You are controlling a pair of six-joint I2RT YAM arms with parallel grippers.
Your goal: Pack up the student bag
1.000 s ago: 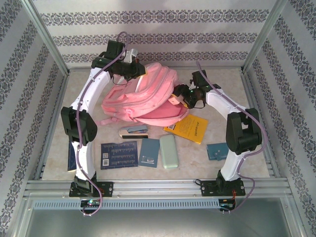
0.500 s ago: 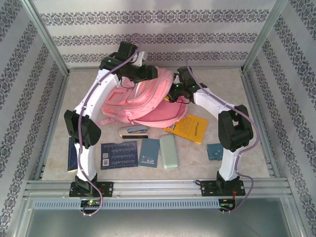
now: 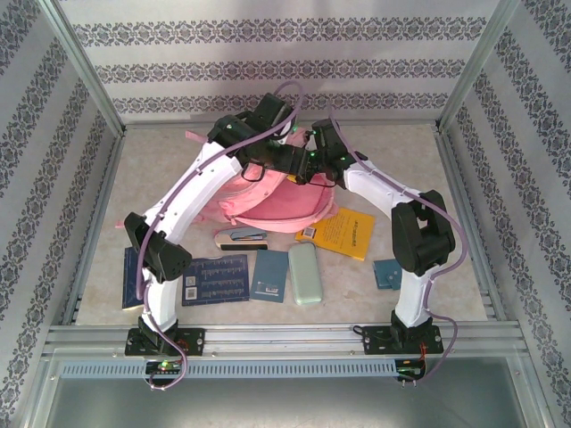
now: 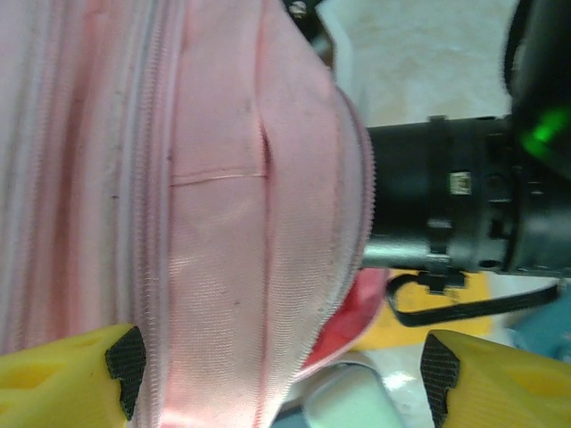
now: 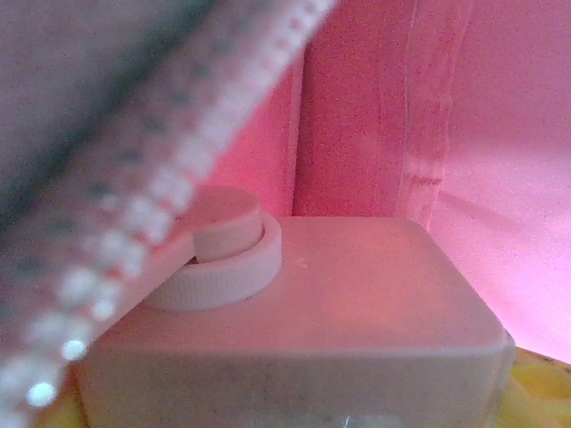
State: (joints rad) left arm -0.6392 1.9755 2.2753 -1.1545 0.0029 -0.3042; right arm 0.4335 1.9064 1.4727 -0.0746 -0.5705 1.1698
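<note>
bag (image 3: 277, 205), pink, lies mid-surface (image 3: 419, 160) toward the far edge, under both arms. left fingers (image 4: 62, 379) are spread wide over its zipped seam, the right one clear of the fabric. right fingers (image 5: 535, 388) pinch a white bottle (image 5: 357, 294) with a round cap, inside the pink lining. print on the yellow book (image 3: 343, 234) and dark blue book (image 3: 214, 278) near the front edge is too small to read.
</note>
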